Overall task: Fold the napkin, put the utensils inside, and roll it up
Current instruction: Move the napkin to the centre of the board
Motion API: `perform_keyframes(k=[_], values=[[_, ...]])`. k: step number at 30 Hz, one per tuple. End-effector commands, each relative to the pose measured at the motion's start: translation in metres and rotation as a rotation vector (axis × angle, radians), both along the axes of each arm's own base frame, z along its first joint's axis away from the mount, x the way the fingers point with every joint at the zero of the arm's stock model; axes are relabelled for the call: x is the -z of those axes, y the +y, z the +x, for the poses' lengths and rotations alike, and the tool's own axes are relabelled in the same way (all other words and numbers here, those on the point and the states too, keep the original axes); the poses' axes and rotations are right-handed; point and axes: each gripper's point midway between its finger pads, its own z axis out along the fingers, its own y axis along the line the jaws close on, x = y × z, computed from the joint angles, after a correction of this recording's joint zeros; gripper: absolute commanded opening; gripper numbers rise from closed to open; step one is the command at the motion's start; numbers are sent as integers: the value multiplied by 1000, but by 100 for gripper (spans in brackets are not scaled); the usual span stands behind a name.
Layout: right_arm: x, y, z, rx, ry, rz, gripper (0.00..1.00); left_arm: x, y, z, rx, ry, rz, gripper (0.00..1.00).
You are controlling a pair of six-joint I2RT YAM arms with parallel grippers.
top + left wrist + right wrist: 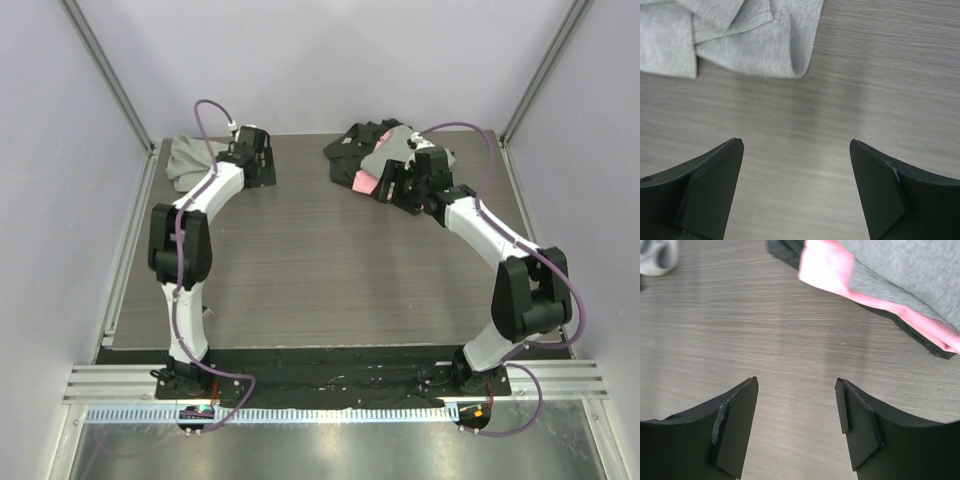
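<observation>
Napkin (188, 155): light grey, crumpled, at the far-left corner of the counter (320, 260).
Left fingers (710, 190): spread wide, holding nothing, above bare counter just short of the cloth's folded edge.
Cloth stack (372, 160): grey, pink and black, far right.
Right fingers (730, 430): spread wide, holding nothing, near that stack.

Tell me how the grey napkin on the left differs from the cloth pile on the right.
The napkin is light grey all over; the pile shows grey, pink and black. The napkin looks like one cloth, while the pile is several layered on each other. The napkin sits crumpled in the far left corner; the pile lies toward the far right. Both are soft cloth on the table, and neither is gripped.
</observation>
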Motion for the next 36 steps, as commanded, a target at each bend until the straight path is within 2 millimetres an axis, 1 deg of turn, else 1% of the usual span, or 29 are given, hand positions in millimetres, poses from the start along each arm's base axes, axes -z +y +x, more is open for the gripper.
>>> perform_keyframes(k=[1, 2, 3, 4, 5, 6, 7, 10, 11, 12, 16, 19, 20, 26, 27, 29, 30, 32, 33, 35, 36], values=[[-28, 10, -20, -54, -40, 68, 72, 9, 12, 26, -33, 27, 108, 92], [-31, 11, -23, -63, -42, 78, 73, 5, 14, 34, -37, 14, 119, 91], [-34, 12, -26, -68, -44, 85, 73, 9, 14, 37, -38, 18, 129, 91], [-38, 11, -28, -68, -49, 92, 73, 20, 16, 40, -41, 35, 143, 91], [-39, 11, -29, -69, -50, 94, 73, 18, 16, 46, -43, 26, 149, 90], [-39, 12, -31, -72, -49, 98, 73, 20, 20, 49, -50, 28, 154, 90], [-40, 12, -32, -72, -49, 97, 73, 27, 22, 53, -54, 37, 156, 90], [-41, 10, -34, -68, -52, 93, 73, 37, 35, 59, -73, 61, 159, 88], [-41, 10, -33, -66, -51, 92, 73, 48, 38, 58, -73, 89, 163, 87], [-42, 10, -33, -68, -50, 93, 73, 51, 39, 59, -68, 94, 157, 86], [-39, 11, -33, -70, -40, 95, 73, 54, 36, 66, -37, 79, 150, 84], [-38, 14, -31, -76, -35, 103, 73, 61, 41, 71, -33, 82, 143, 84], [-39, 14, -30, -77, -37, 103, 73, 66, 43, 71, -34, 94, 142, 84], [-39, 15, -30, -78, -34, 109, 73, 68, 45, 81, -25, 99, 72, 84], [-39, 15, -29, -78, -35, 107, 73, 68, 44, 84, -22, 97, 67, 82], [-38, 15, -29, -78, -34, 109, 73, 71, 45, 82, -25, 112, 61, 78], [-38, 15, -28, -75, -32, 110, 73, 71, 45, 84, -24, 113, 59, 70], [-39, 15, -28, -77, -35, 111, 73, 73, 47, 83, -26, 119, 49, 62], [-38, 16, -28, -77, -31, 112, 73, 71, 46, 85, -23, 117, 40, 52], [-39, 15, -28, -78, -35, 110, 73, 73, 45, 84, -17, 125, 34, 45], [-38, 15, -28, -76, -34, 109, 73, 74, 44, 84, -10, 126, 28, 35]])
